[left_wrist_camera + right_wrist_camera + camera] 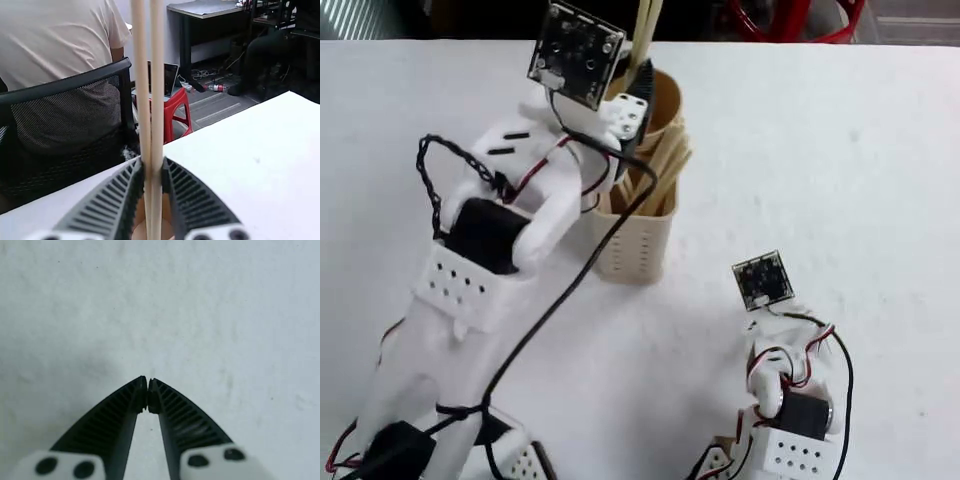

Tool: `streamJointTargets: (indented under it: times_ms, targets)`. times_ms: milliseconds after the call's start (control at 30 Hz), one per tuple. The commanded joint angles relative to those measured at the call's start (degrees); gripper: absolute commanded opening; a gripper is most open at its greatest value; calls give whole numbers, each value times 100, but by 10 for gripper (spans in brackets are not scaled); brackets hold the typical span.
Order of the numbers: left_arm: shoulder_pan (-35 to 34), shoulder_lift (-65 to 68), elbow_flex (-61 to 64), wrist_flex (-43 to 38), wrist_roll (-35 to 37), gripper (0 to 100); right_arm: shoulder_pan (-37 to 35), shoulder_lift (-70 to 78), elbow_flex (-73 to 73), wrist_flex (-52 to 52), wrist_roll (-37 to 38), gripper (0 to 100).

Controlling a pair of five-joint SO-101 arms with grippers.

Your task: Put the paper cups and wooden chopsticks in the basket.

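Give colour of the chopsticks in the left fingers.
Pale cream-tan, plain wood chopsticks; shows best in the left wrist view.

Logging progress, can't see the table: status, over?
Left gripper shut on wooden chopsticks, upright over the basket. Right gripper shut, empty, over table. Paper cup already in basket. Nothing blocking.

My high cam sat above the tabletop (pixel 860 150) looking down, far enough back to catch both arms and the basket (pixel 635 245). The left wrist cam pointed nearly level, out past the left gripper (pixel 152 172) and along the chopsticks (pixel 150 90) into the room beyond the tabletop's far edge. The right wrist cam faced down, really close to bare tabletop, past the right gripper (pixel 147 390). The high and left wrist cams both caught those chopsticks.
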Motion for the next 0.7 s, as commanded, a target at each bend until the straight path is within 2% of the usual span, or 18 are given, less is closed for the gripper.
streamJointTargets:
  times_ms: [0,133,300,567,667]
  targets:
    - [75,-13,-35,158,35,24,-22,-40,53,-4,0,18]
    - [75,31,-26,360,35,39,-22,-40,53,-4,0,18]
    - [75,31,88,360,35,138,-22,-40,53,-4,0,18]
    - [22,-13,53,360,26,113,-22,-40,53,-4,0,18]
    - [-382,-48,35,360,26,112,-22,-40,53,-4,0,18]
